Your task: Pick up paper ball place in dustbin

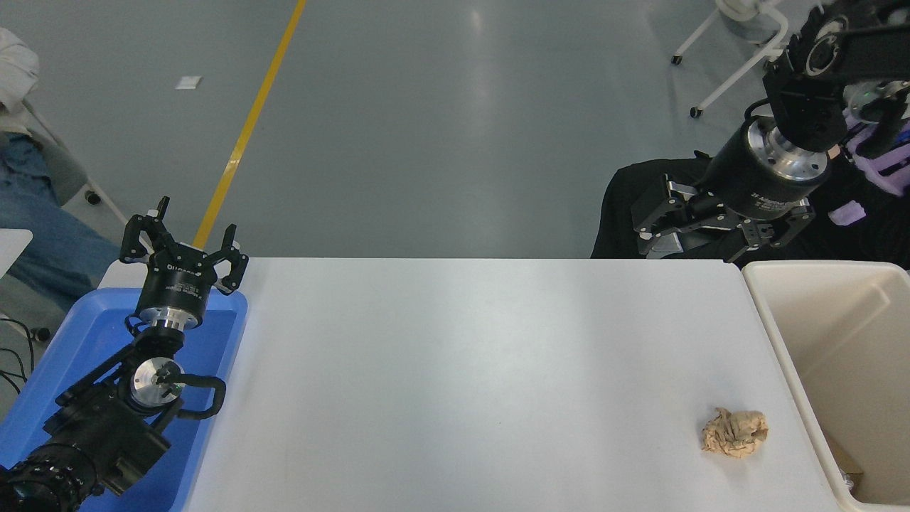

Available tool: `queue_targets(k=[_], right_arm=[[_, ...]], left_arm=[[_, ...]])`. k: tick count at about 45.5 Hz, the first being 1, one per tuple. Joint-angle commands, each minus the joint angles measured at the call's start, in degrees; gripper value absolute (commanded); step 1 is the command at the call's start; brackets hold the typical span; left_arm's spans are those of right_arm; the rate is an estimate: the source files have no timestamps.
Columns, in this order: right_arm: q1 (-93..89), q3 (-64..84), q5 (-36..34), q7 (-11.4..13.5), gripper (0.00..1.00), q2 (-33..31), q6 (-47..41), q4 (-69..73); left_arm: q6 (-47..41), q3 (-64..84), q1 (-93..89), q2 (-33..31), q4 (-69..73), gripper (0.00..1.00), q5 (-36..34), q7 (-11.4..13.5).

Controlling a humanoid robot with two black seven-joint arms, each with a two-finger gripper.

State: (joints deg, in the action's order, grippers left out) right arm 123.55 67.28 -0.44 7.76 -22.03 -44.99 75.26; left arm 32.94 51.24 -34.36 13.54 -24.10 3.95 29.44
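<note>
that ball (735, 432) looked about as light as anything gets, just crumpled paper, so weight wasn't going to be your problem. it was soft and would squash under the fingers, which helps, since the wrinkles give plenty of bite and it's not slippery. i'd have come straight down and pinched it across its widest part, through the middle of the lump, not on a loose flap at the edge.

looks-wise it was a tan-beige wad, lumpy and creased all over, sitting on the table (455, 370) just beside the bin (771, 334), on its left, touching nothing.

your right gripper (700, 235) hung beyond the bin's far left corner, well apart from the ball, fingers spread and holding nothing. the left gripper (183, 245) was parked way off to the bin's left over the blue tray (78, 341), fingers also spread.
</note>
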Motion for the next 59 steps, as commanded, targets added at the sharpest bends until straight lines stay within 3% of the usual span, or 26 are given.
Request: queue_targets(k=[1,16,25,39,52,59], right_arm=[[-7.5,0.7,0.0,0.0,1.00,-4.1,0.0,-0.2],[-16.6,0.0,-0.2,-0.1,1.00,-9.6,0.0,-2.3],[-26.6,-1.7,-6.1,0.0,1.00,-11.6,0.0,-13.3],[-46.6,-9.1,-5.9,0.0,1.00,-12.7,0.0,-24.4],[-49.5,-9.4,-5.0,0.0,1.00,-9.5,12.5,-23.7],[-49.9,-9.8,-4.9,0.0,1.00,-7.6,23.4,-23.5]], left_arm=[[0.0,0.0,0.0,0.0,0.0,0.99,0.0,0.0],[0.0,0.0,0.0,0.0,0.0,0.99,0.0,0.1],[-0.1,0.0,0.0,0.0,0.0,0.99,0.0,0.1],[-0.1,0.0,0.0,0.0,0.0,0.99,0.1,0.1],[-0.1,0.0,0.0,0.0,0.0,0.99,0.1,0.1],[-0.1,0.0,0.0,0.0,0.0,0.99,0.1,0.1]])
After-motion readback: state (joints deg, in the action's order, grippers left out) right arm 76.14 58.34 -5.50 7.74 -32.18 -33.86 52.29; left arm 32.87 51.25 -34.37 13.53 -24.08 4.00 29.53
